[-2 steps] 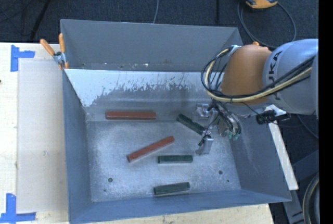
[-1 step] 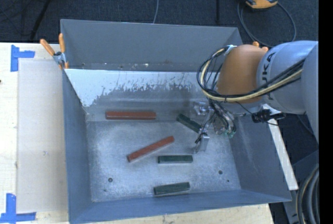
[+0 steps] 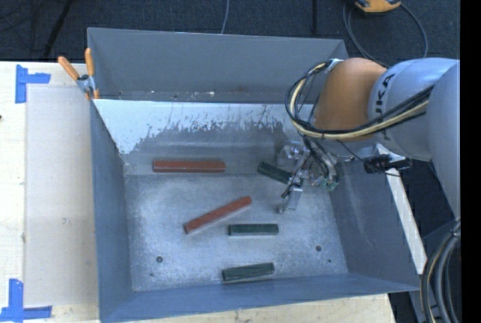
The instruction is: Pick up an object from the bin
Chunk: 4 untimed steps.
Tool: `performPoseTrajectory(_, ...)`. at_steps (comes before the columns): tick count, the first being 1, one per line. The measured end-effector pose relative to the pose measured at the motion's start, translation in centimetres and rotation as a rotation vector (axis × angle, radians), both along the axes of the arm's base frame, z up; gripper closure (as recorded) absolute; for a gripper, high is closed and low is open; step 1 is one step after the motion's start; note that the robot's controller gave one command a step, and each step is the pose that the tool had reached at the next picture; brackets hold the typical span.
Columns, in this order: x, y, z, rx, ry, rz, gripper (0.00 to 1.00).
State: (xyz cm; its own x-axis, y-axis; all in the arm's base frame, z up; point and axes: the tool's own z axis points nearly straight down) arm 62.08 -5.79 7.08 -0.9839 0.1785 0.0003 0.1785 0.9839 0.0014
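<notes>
The claw (image 3: 291, 190) hangs low near the right wall of the bin (image 3: 225, 77), toward the back; whether it is wide or narrow cannot be told. A dark bar (image 3: 272, 171) lies just beside it.

The arm (image 3: 421, 100) is pale grey with dark lettering, its wrist capped by a rounded orange cover (image 3: 347, 92). Black and yellow cables (image 3: 296, 105) loop round it; the small gripper (image 3: 288, 200) is bare metal.

A short dark green bar (image 3: 272, 170) is in the right back part of the bin (image 3: 150, 239), a little slanted, with its right end hidden.
</notes>
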Motion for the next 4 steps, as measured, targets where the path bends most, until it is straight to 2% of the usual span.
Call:
performPoseTrajectory(1,-1.2,1.0,-0.1,0.000,0.001,-0.034,1.00)
performPoseTrajectory(2,-1.2,1.0,-0.1,-0.001,0.001,-0.033,1.00)
performPoseTrajectory(3,-2.0,0.4,10.5,-0.002,-0.001,0.020,1.00)
performPoseTrajectory(4,-2.0,0.4,10.5,-0.002,-0.001,0.021,1.00)
